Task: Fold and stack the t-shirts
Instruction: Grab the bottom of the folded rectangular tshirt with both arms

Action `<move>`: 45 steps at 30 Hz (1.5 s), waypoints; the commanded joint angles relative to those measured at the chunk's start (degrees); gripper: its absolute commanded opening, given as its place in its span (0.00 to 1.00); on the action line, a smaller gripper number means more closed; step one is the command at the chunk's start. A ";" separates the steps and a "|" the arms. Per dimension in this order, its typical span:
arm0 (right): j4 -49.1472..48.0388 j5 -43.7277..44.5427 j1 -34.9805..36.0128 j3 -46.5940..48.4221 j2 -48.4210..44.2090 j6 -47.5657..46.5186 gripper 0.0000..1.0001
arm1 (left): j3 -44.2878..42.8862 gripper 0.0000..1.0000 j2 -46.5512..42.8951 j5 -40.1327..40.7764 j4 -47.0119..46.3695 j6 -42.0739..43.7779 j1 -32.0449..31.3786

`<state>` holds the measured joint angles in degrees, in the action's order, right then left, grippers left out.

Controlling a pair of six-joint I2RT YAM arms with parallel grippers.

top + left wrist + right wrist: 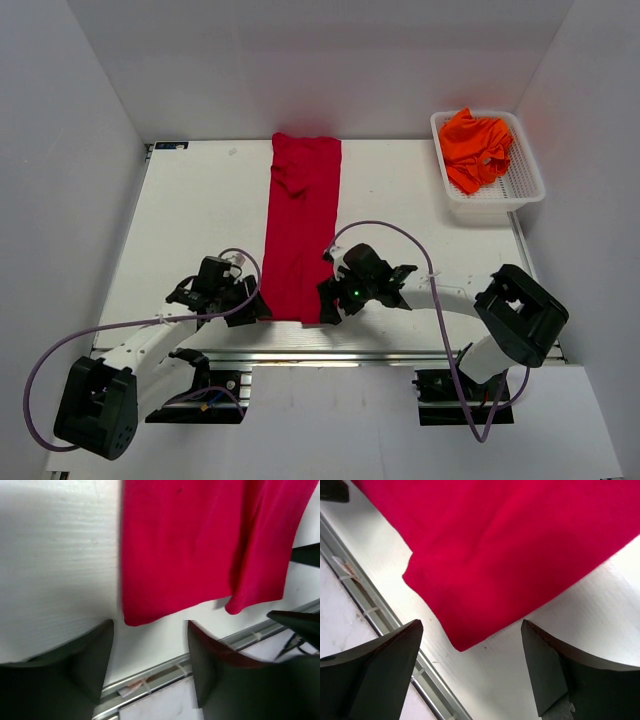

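A crimson red t-shirt (300, 230) lies folded into a long narrow strip down the middle of the white table (190, 220), with its near end at the front edge. My left gripper (258, 303) hovers at the strip's near left corner, jaws open and empty. In the left wrist view that gripper (150, 630) sits just below the red t-shirt's (200, 545) hem. My right gripper (330, 300) is open at the near right corner. In its wrist view the right gripper (472, 625) straddles the red t-shirt's (520, 545) corner without touching it. Orange t-shirts (478, 148) lie bunched at the back right.
The orange cloth fills a white mesh basket (525, 190) at the table's far right corner. A metal rail (165, 670) (370, 610) runs along the table's near edge just below the red hem. White walls close in the left, right and back sides.
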<state>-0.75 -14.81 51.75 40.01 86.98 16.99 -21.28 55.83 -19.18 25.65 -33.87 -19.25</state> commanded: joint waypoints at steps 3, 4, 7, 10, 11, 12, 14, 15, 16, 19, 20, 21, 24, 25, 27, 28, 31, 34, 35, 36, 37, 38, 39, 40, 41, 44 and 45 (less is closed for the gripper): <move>3.04 -2.42 0.02 -0.19 1.26 1.20 0.82 | 0.97 0.54 1.82 5.46 3.88 -1.99 -1.50; 2.95 -2.59 -0.07 -0.19 1.26 1.46 0.78 | 0.97 0.50 1.82 6.08 4.40 -1.99 -1.50; 3.21 -2.86 -0.07 -0.11 1.70 1.37 0.65 | 0.97 0.36 2.87 6.08 4.41 -1.99 -2.02; 2.87 -2.42 -0.15 -0.28 1.70 1.64 0.45 | 0.97 0.34 3.40 7.22 4.41 -2.60 -2.55; 2.08 -2.68 -0.07 -0.37 1.96 1.55 0.42 | 0.97 0.34 3.40 7.75 3.89 -2.61 -2.55; 2.33 -2.60 0.02 -0.20 2.23 1.29 0.41 | 0.97 0.34 4.01 7.75 3.36 -2.61 -2.55; 2.25 -2.51 -0.15 0.50 2.67 1.20 0.41 | 0.45 0.34 4.54 8.28 2.66 -2.61 -2.55; 2.42 -2.51 0.02 0.77 3.10 1.29 0.41 | 0.45 0.34 5.33 8.28 2.04 -2.61 -3.07; 2.69 -2.59 -0.07 0.77 3.46 1.20 0.41 | -0.07 0.34 5.34 8.28 2.04 -2.61 -3.08; 2.78 -2.68 -0.15 1.21 3.90 1.02 0.41 | -0.61 0.34 6.74 9.77 2.04 -2.61 -3.08; 2.78 -2.60 0.02 1.30 3.90 0.85 0.41 | -0.61 0.34 6.74 10.30 2.04 -2.61 -3.08; 2.95 -2.59 0.02 1.39 3.99 0.76 0.41 | -0.61 0.34 7.35 10.30 2.04 -2.61 -3.08; 3.04 -2.51 -0.15 1.56 3.99 0.85 0.35 | -1.74 0.32 7.88 12.58 2.56 -2.08 -3.08; 3.13 -2.51 -0.15 1.65 4.25 0.94 0.34 | -1.75 0.31 7.89 13.11 2.56 -2.08 -3.08; 3.39 -2.59 -0.07 1.74 4.34 0.76 0.28 | -2.28 0.28 8.58 13.72 3.09 -2.08 -3.08; 3.39 -2.42 -0.07 1.91 4.34 0.85 0.25 | -2.28 0.25 8.59 14.25 3.09 -2.08 -3.08; 3.48 -2.59 -0.15 2.18 4.69 0.76 0.12 | -2.80 0.00 9.64 14.78 2.57 -1.55 -3.08; 3.92 -2.77 0.02 2.70 4.60 0.06 0.00 | -3.33 0.00 9.64 11.89 -0.06 0.73 -3.08; 3.83 -3.12 -0.07 2.88 4.43 -0.29 0.00 | -3.33 0.00 8.51 11.01 -0.68 1.25 -3.08; 3.74 -3.21 -0.07 3.06 3.64 -0.82 0.00 | -3.85 0.00 7.72 9.70 -0.69 1.26 -3.08; 3.74 -3.12 -0.15 3.32 3.37 -0.91 0.00 | -3.86 0.00 6.84 9.17 -1.38 1.87 -3.08; 3.48 -3.12 -0.07 3.49 2.94 -1.08 0.00 | -4.38 0.00 5.79 9.16 -1.39 2.57 -3.08; 3.48 -2.86 0.02 3.76 1.71 -1.26 0.00 | -5.17 0.00 3.95 7.94 -1.39 2.58 -3.08; 3.48 -2.60 -0.15 4.11 1.35 -1.26 0.00 | -5.70 0.00 2.98 7.93 -1.39 2.58 -3.08; 3.57 -1.90 -0.15 4.29 0.92 -1.17 0.00 | -5.70 0.00 2.18 7.93 -1.39 2.58 -3.08; 4.35 0.55 -0.33 8.22 -0.23 -1.52 0.00 | -7.72 0.00 1.03 7.40 -4.28 3.19 -3.08; 5.05 1.79 -0.77 9.11 -0.14 -1.26 0.00 | -7.73 0.00 1.03 8.19 -5.34 3.19 -3.08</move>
<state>3.88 -16.21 51.64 44.12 89.34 16.62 -26.26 58.22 -11.05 24.34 -32.12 -22.26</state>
